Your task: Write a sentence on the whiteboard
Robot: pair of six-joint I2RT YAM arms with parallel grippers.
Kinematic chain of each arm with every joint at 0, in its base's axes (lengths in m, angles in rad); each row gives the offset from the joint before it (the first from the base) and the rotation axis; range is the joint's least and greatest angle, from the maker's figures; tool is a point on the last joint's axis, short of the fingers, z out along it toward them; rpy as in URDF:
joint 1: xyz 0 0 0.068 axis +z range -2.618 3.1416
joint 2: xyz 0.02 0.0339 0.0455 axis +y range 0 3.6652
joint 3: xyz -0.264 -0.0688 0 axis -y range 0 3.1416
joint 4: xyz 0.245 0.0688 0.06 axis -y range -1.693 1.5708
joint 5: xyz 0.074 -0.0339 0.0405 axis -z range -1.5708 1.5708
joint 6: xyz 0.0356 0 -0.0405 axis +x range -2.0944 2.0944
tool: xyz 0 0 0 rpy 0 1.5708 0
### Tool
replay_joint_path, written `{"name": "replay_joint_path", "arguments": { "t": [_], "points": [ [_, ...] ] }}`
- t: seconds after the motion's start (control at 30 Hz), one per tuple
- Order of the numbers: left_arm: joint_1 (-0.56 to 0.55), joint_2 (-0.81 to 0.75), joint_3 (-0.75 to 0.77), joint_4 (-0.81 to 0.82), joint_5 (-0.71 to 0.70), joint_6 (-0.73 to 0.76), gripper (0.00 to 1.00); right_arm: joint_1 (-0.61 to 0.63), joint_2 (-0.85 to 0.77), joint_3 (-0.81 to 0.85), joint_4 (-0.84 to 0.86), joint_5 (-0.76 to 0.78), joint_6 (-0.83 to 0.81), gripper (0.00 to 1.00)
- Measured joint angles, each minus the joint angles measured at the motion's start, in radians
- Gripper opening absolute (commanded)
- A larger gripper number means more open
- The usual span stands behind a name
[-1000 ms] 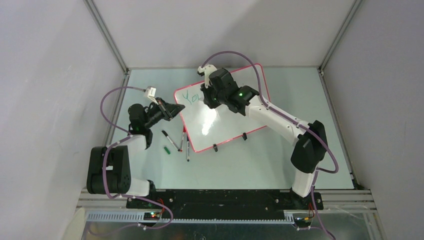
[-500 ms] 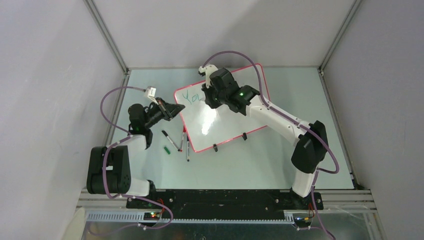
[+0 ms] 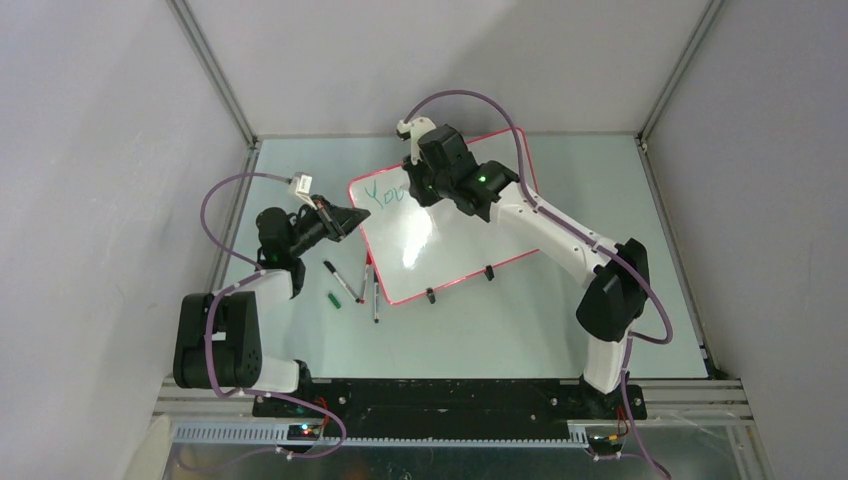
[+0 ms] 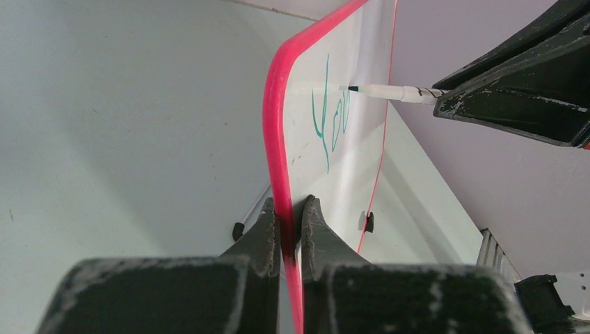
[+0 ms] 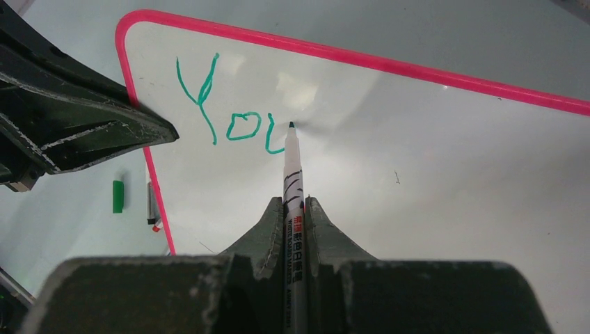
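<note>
Left arm folded at the elbow, left gripper clamped on the whiteboard left rim. Board sits centre-far on table. Right arm stretched diagonally over it, right gripper pinching marker, tip touching board. The sentence so far reads "You", teal. Marker label print unreadable.

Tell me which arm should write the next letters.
Right. The right gripper grips the marker, tip at the sentence on the whiteboard; the left gripper is clamped on the board's rim, steadying it.
</note>
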Motion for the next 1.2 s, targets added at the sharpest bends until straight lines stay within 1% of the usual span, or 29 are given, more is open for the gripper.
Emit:
{"name": "replay_joint_path", "arguments": {
  "t": [0.4, 0.77, 1.2],
  "points": [
    [0.000, 0.000, 0.000, 0.000, 0.000, 0.000, 0.00, 0.000, 0.008, 0.012, -0.011, 0.000, 0.000, 0.00],
    [0.000, 0.000, 0.000, -0.005, -0.006, 0.001, 0.00, 0.005, -0.028, -0.069, 0.003, -0.001, 0.002, 0.00],
    [0.000, 0.000, 0.000, -0.004, -0.005, 0.001, 0.00, 0.006, -0.040, -0.085, 0.003, 0.001, 0.002, 0.00]
  ]
}}
